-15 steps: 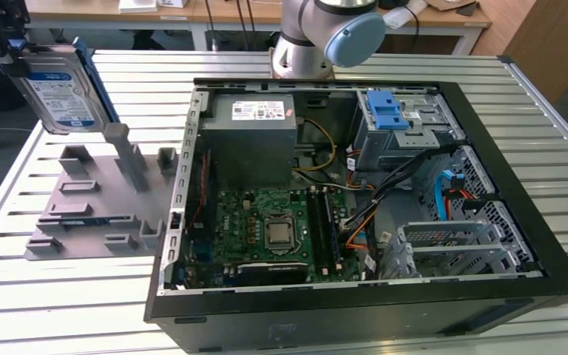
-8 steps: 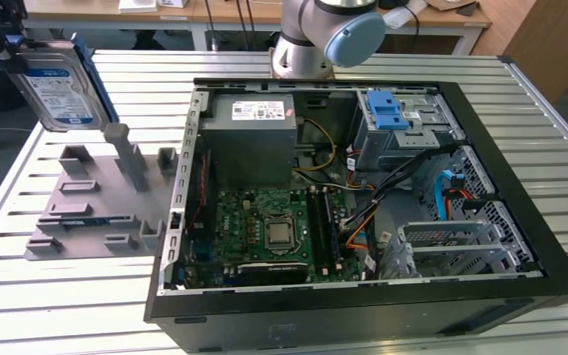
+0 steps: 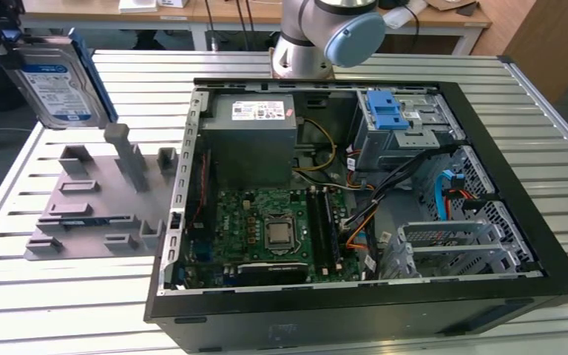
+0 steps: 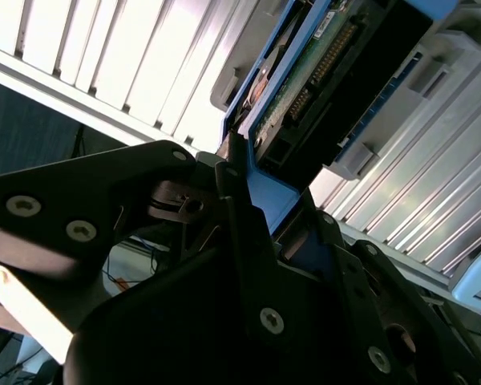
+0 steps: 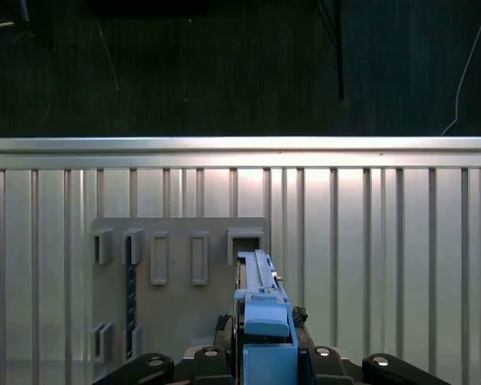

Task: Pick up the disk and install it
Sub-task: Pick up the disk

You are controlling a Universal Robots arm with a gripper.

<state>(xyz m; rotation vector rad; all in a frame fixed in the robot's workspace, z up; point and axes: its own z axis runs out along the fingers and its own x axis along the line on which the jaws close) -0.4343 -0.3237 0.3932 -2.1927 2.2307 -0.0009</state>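
Holding the disk (image 3: 57, 87) clear above fixture (image 3: 95, 201)

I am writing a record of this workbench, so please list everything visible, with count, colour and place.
disk: one, silver with blue rails, held above the stand
stand: one, grey, on the table at the exterior view's left
computer case: one, black, open, on the table
power supply box: one, grey, inside the case
drive cage: one, grey with blue tabs, inside the case
circuit board: one, green, inside the case
table: one, silver, slatted
arm: one, grey and blue, behind the case; jaws shut on the disk
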